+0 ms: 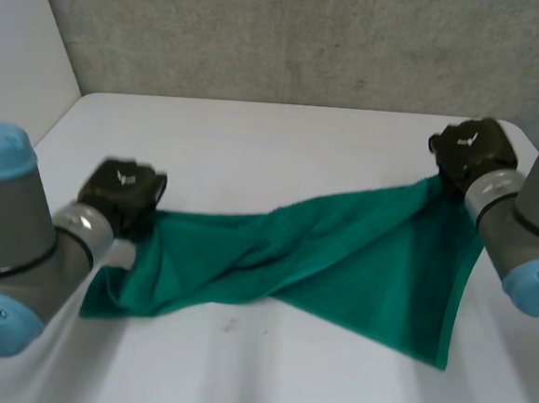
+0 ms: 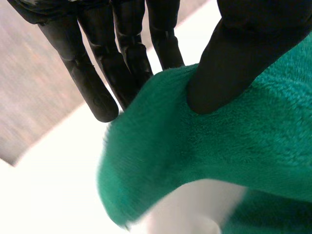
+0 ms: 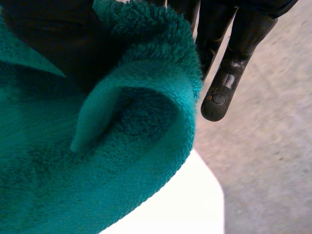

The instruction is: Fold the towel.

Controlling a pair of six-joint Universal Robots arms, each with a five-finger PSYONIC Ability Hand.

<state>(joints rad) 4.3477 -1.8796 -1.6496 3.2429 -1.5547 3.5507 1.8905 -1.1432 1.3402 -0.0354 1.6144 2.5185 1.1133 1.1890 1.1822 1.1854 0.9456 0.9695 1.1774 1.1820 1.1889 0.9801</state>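
A green towel (image 1: pixel 340 254) stretches across the white table (image 1: pixel 255 144) between my two hands, bunched and twisted in the middle. My left hand (image 1: pixel 121 194) is at its left end. In the left wrist view the thumb (image 2: pixel 229 63) presses the towel's edge (image 2: pixel 219 156) against the fingers (image 2: pixel 97 83) behind it. My right hand (image 1: pixel 469 152) holds the far right corner lifted, so the cloth hangs down from it in a triangle. In the right wrist view that corner (image 3: pixel 73 180) curls between the thumb (image 3: pixel 53 39) and the fingers (image 3: pixel 229 63).
A grey wall (image 1: pixel 310 37) runs behind the table's far edge, and a white panel (image 1: pixel 21 42) stands at the left. Bare table lies behind the towel and in front of it.
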